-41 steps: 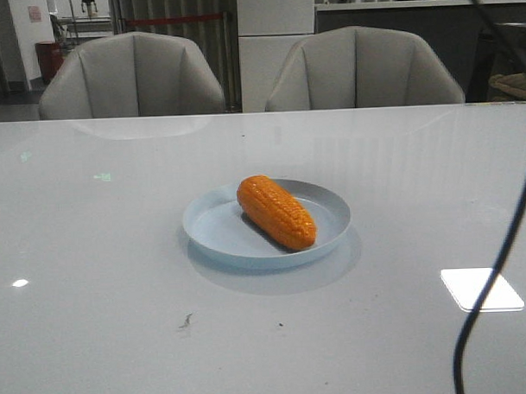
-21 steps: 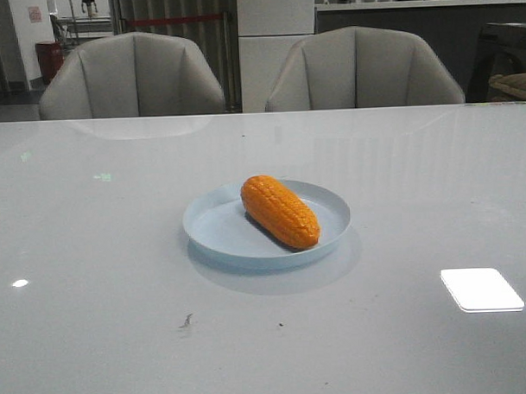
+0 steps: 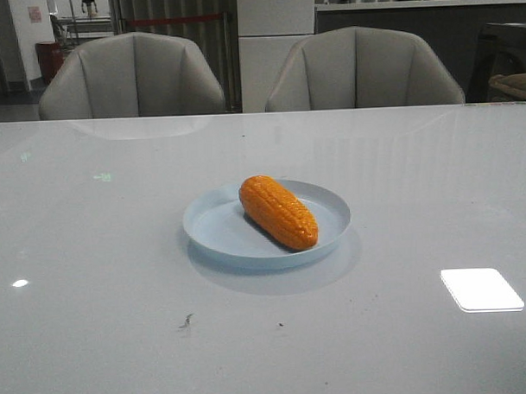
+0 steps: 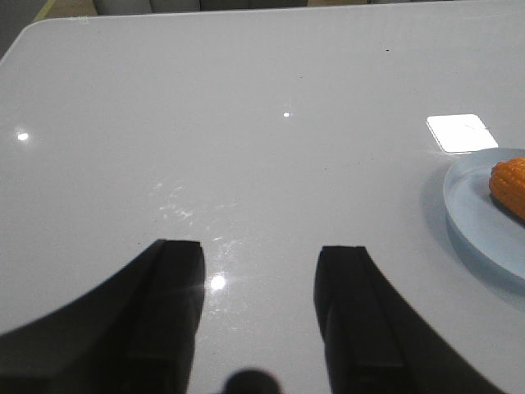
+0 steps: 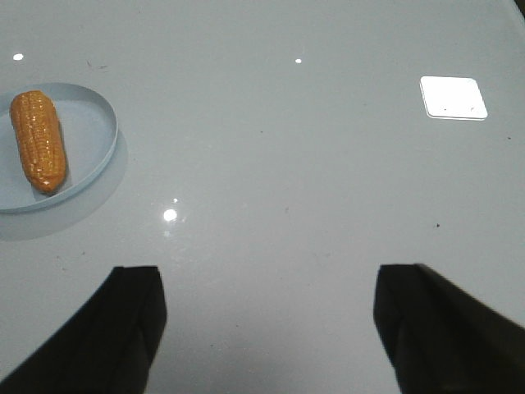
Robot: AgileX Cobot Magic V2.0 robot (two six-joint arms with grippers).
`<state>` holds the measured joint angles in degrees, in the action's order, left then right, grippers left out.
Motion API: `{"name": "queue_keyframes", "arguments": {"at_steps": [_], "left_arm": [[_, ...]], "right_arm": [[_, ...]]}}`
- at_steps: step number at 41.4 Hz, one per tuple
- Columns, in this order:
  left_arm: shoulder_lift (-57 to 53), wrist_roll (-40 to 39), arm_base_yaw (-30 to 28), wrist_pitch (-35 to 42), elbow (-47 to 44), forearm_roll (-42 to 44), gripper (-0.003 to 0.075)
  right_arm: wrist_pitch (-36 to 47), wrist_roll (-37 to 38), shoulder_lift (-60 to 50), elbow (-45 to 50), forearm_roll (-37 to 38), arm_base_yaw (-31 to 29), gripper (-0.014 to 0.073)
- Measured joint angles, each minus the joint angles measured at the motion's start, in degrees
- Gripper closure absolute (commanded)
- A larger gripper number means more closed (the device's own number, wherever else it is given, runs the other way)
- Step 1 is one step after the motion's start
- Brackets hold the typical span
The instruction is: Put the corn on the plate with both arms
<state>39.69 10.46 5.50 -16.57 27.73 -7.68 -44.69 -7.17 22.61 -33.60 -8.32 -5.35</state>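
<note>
The orange corn (image 3: 278, 211) lies on the pale blue plate (image 3: 214, 226) in the middle of the table, its narrow end toward me and to the right. Neither arm shows in the front view. In the left wrist view my left gripper (image 4: 259, 250) is open and empty above bare table, with the plate's rim (image 4: 459, 205) and the corn's tip (image 4: 510, 185) at the frame edge. In the right wrist view my right gripper (image 5: 267, 283) is wide open and empty, well away from the corn (image 5: 38, 150) on the plate (image 5: 94, 152).
Two grey chairs (image 3: 132, 76) (image 3: 362, 68) stand behind the table's far edge. Bright lamp reflections lie on the glossy table (image 3: 480, 289). A small dark smudge (image 3: 186, 321) marks the surface near the front.
The black cable that hung at the right of the front view one second ago has left the frame. The corn has shifted very slightly on the plate.
</note>
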Motion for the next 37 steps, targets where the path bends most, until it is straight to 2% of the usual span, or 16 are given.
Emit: {"name": "queue_keyframes", "arguments": {"at_steps": [31, 34, 37], "left_arm": [[0.0, 0.0, 0.0, 0.25, 0.0, 0.0, 0.0341], [-0.14, 0.0, 0.0, 0.25, 0.0, 0.0, 0.0378], [-0.83, 0.0, 0.0, 0.25, 0.0, 0.0, 0.0474]], "right_arm": [[0.0, 0.0, 0.0, 0.0, 0.0, 0.0, -0.003], [0.0, 0.0, 0.0, 0.0, 0.0, 0.0, -0.003], [0.0, 0.0, 0.0, 0.0, 0.0, 0.0, -0.003]]}}
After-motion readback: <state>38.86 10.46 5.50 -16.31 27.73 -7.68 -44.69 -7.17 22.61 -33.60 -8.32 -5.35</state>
